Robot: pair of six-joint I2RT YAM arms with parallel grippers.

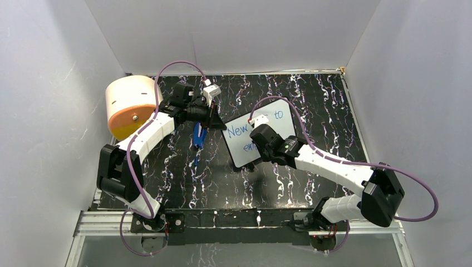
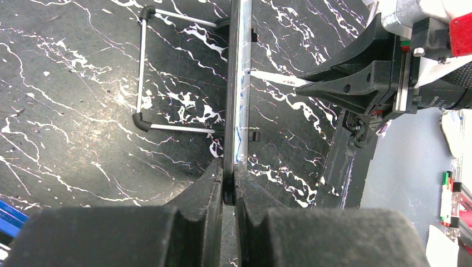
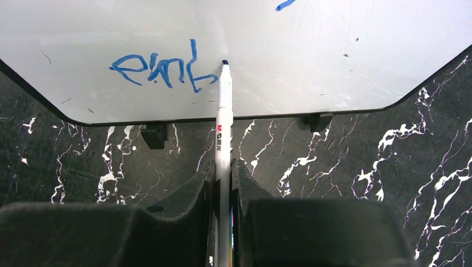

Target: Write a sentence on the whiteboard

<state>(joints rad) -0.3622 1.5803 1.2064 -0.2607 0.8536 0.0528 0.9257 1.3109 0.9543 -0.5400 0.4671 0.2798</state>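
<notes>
The whiteboard (image 1: 284, 127) stands tilted mid-table, and it is edge-on in the left wrist view (image 2: 238, 83). My left gripper (image 1: 217, 123) (image 2: 229, 178) is shut on the board's edge. A white marker (image 3: 224, 122) is clamped in my right gripper (image 1: 255, 153) (image 3: 222, 172), its blue tip touching the board face (image 3: 334, 55). The sentence (image 1: 240, 132) reads "New … to" with "em" below, partly hidden by the right wrist. Up close its second line (image 3: 161, 69) shows right way up as roughly "emb", ending at the tip. The left wrist view also catches the marker (image 2: 275, 79) meeting the board.
A peach-orange cylinder (image 1: 131, 105) sits at the rear left corner. A blue object (image 1: 198, 136) lies on the black marbled table (image 1: 311, 100) just left of the board. Behind the board a wire stand (image 2: 142, 67) rests on the table. White walls enclose three sides.
</notes>
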